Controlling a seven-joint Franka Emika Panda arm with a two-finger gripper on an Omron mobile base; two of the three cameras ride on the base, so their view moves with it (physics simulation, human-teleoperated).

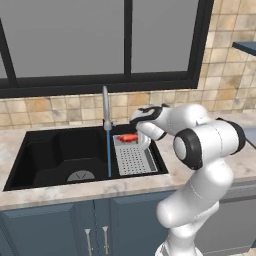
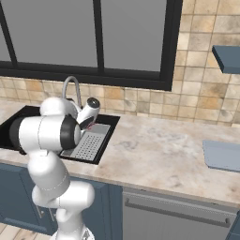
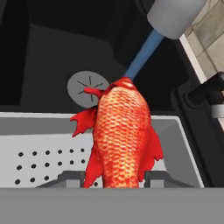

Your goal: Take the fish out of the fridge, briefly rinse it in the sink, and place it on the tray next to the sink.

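The red-orange fish sits between my two finger tips, with my gripper shut on its tail end. In the left base view the fish hangs over the far end of the grey perforated drainer insert, inside the black sink. Just left of it, a blue water stream runs down from the steel faucet. Whether the water touches the fish I cannot tell. The blue-grey tray lies on the counter far to the right of the sink. The fridge is out of view.
A round drain lies in the basin floor beyond the fish. A dark-framed window spans the tiled wall behind the sink. A blue-grey wall shelf hangs at the upper right. Marble counter stretches between sink and tray.
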